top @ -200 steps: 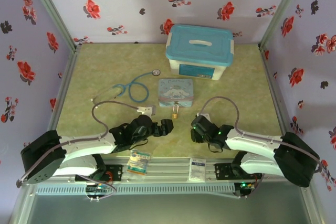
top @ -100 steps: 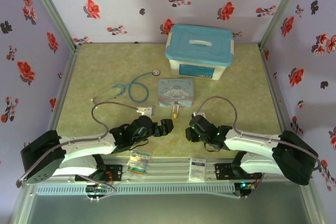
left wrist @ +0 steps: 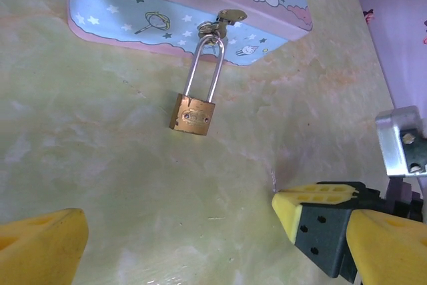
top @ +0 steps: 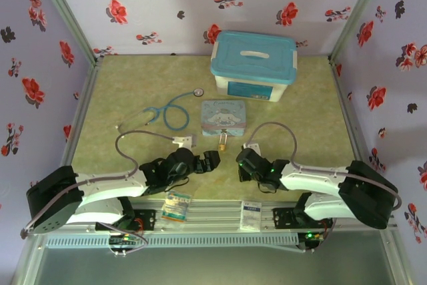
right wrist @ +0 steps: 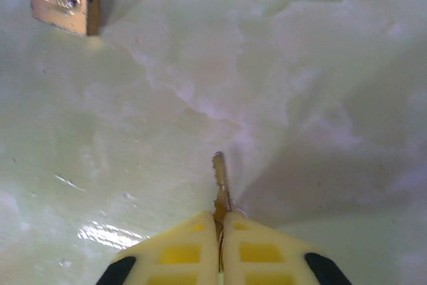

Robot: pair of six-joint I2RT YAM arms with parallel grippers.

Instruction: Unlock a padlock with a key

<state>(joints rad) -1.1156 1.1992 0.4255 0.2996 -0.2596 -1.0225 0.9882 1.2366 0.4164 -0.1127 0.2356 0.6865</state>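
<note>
You see the padlock (left wrist: 193, 115), brass with a silver shackle, lying flat, hooked through the tin's (left wrist: 120, 11) latch. The thin key (right wrist: 219, 177) pokes from the right gripper's (right wrist: 220, 221) closed fingertips, apart from it.

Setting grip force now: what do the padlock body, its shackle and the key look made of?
Padlock body: apparently brass, gold-brown with a matte face. Shackle: polished silvery metal, probably steel, bright reflections. Key, pinched in the right gripper: thin metal, brownish-grey; finish too blurred to judge.
</note>
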